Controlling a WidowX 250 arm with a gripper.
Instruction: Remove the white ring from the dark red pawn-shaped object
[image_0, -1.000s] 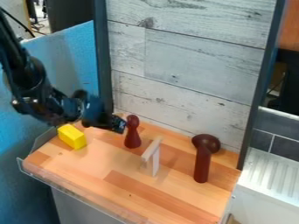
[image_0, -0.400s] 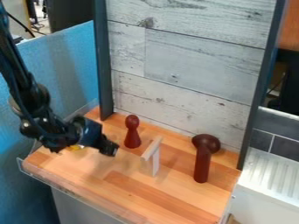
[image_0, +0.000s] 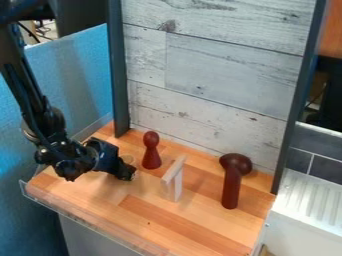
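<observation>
The black gripper (image_0: 128, 172) is low over the left part of the wooden table, just left of and in front of a dark red pawn-shaped piece (image_0: 151, 151), with a gap between them. Right of the gripper stands a pale wooden T-shaped piece (image_0: 174, 180). Farther right, a dark red hammer-like piece (image_0: 231, 182) stands upright with its rounded head on top. The yellow block is hidden behind the arm. How the fingers stand cannot be made out.
The wooden table (image_0: 160, 220) has a clear raised rim along its left and front edges. A whitewashed plank wall (image_0: 214, 80) with dark posts rises behind. At the right is a white ribbed surface (image_0: 307, 200).
The gripper has come down and forward from beside the pawn-shaped piece, then shifted slightly right. The arm now covers the yellow block. The standing pieces have not moved.
</observation>
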